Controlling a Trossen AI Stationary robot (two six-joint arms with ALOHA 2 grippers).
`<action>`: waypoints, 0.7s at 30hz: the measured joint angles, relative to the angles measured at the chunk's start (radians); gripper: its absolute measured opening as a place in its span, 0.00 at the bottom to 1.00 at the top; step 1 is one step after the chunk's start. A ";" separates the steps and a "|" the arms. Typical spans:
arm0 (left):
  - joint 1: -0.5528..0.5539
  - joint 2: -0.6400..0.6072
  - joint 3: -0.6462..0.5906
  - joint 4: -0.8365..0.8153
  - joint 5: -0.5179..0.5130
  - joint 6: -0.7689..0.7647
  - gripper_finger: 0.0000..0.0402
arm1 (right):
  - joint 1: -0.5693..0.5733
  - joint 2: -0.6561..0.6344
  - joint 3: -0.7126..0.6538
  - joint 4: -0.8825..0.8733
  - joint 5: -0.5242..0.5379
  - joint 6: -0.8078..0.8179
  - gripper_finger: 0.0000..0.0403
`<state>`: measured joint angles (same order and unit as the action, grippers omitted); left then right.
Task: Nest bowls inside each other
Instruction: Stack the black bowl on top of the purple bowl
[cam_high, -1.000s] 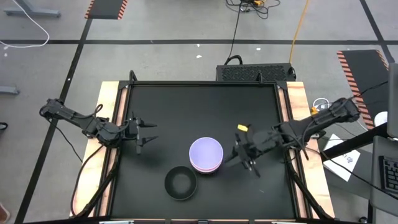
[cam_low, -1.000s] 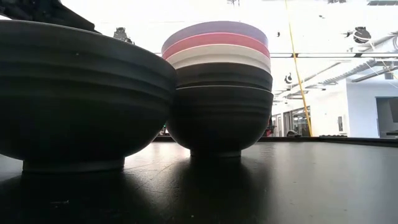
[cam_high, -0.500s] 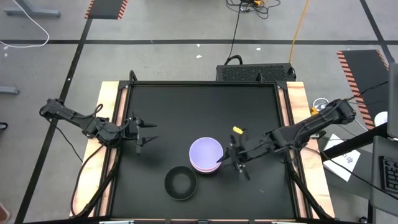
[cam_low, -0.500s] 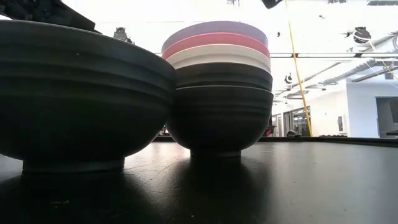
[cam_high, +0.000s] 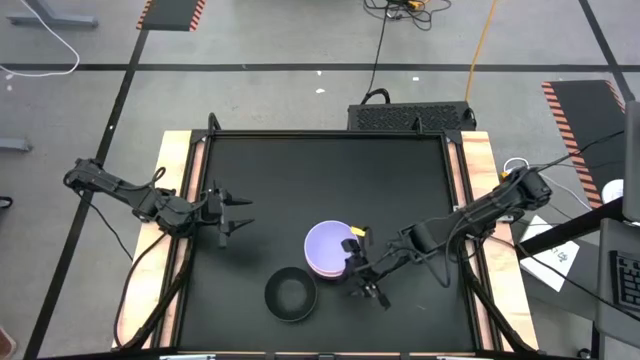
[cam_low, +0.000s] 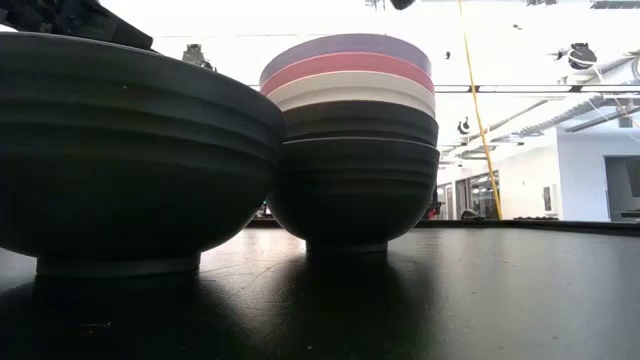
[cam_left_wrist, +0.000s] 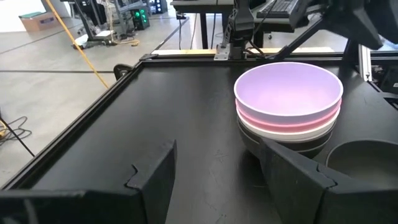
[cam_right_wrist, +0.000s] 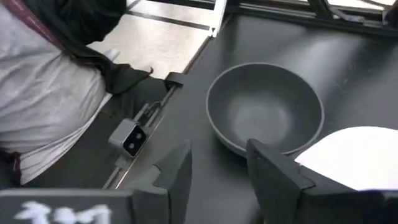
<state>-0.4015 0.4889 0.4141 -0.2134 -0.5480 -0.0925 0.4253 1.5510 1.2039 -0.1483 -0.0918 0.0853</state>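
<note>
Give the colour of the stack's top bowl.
Lavender purple top bowl, clearest in the left wrist view.

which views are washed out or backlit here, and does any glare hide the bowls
Low view: bright background backlights the bowl stack and the lone black bowl, leaving their dark sides near silhouette. Right wrist view: the stack's top bowl blows out to white. High view: evenly lit, no glare.

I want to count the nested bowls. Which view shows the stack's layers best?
The low view: the stack shows side-on as five banded rims, lavender, pink, white, two black. The high view shows only its lavender top; the left wrist view shows four colours; the right wrist view a pale edge.
</note>
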 joint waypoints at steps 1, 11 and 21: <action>0.000 0.000 0.000 0.000 0.000 0.000 0.58 | -0.007 0.005 0.008 -0.002 -0.012 0.005 0.38; 0.000 0.001 0.000 -0.003 0.000 -0.028 0.58 | -0.041 0.125 0.181 -0.113 -0.092 0.026 0.51; 0.000 0.002 0.000 -0.048 0.000 -0.069 0.58 | -0.032 0.301 0.395 -0.294 -0.088 -0.085 0.51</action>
<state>-0.4015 0.4908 0.4141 -0.2610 -0.5476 -0.1617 0.3937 1.8519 1.5985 -0.4428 -0.1795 0.0006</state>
